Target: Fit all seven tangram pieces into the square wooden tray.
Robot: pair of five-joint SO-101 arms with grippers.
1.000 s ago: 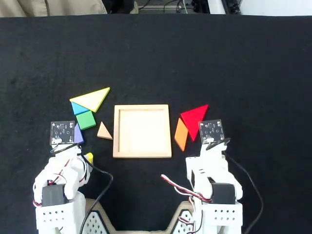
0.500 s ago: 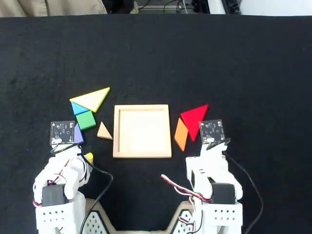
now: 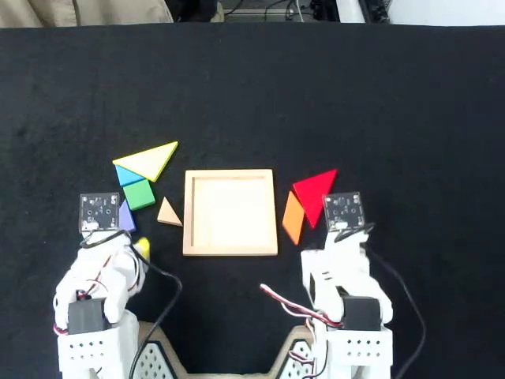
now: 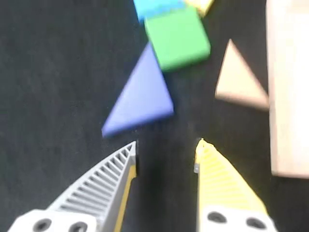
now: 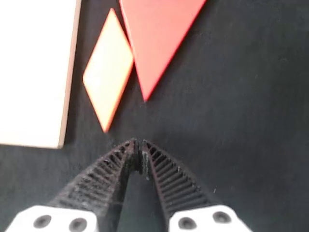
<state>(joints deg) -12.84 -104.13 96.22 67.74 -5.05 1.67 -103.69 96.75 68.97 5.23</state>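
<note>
Tray (image 3: 230, 173): square and wooden, lying flat on the black table (image 3: 252, 87), in front of the two arms and between them.
Pieces to the tray's left: a tan triangle (image 3: 168, 213) lies just beside the tray's left edge. Farther out, a pale yellow triangle (image 3: 148, 160), a blue piece (image 3: 127, 175) and a green square (image 3: 139, 194) sit packed together in a row. A purple triangle (image 3: 126, 216) meets the green square with one tip.
Pieces to the tray's right: an orange parallelogram (image 3: 293, 216) lies near the tray's right edge, with a red triangle (image 3: 314, 192) close along its outer side.
Where the pieces are: all seven lie on the table, outside the tray.
Left gripper (image 4: 165, 150): released, with its fingers apart and bare table between them, just short of one of the purple triangle's short edges.
Right gripper (image 5: 140, 147): clenched, its tips pressed together and holding nothing, on the table near the points of the orange parallelogram and the red triangle.
</note>
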